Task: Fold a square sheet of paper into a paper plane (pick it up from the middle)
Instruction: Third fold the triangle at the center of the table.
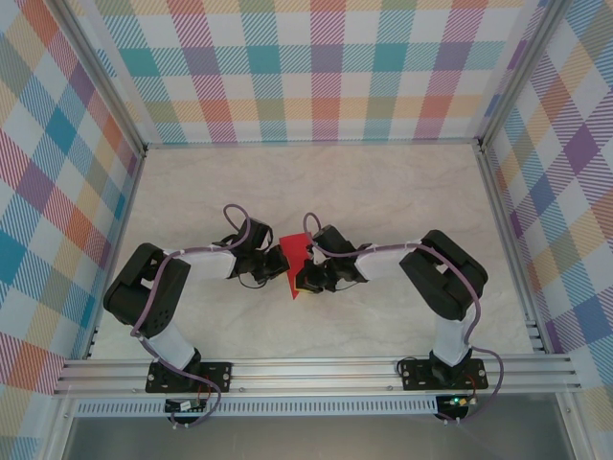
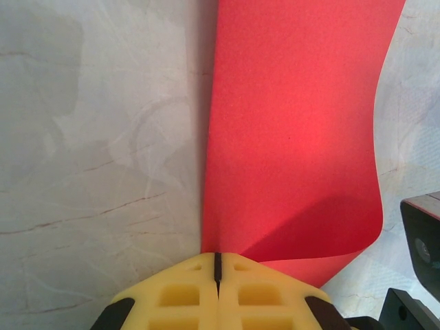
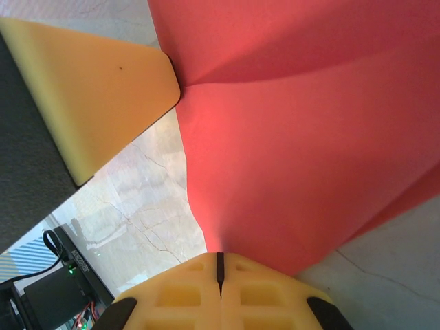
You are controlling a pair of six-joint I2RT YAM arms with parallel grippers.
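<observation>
While the square sheet of paper (image 1: 295, 259) hangs bowed over mid-table, long axis running from near edge to far edge, my left gripper (image 2: 217, 265) and right gripper (image 3: 220, 265) pinch it from opposite sides, fingers pressed together on it; neither arm is nearer, and I read no writing

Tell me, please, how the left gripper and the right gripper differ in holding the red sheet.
The left gripper reaches in from the left, the right gripper from the right, tips facing. Ahead of the left gripper the square sheet of paper stands mostly smooth with one curled edge; ahead of the right gripper it buckles into a crease. Both are shut on the sheet.
</observation>
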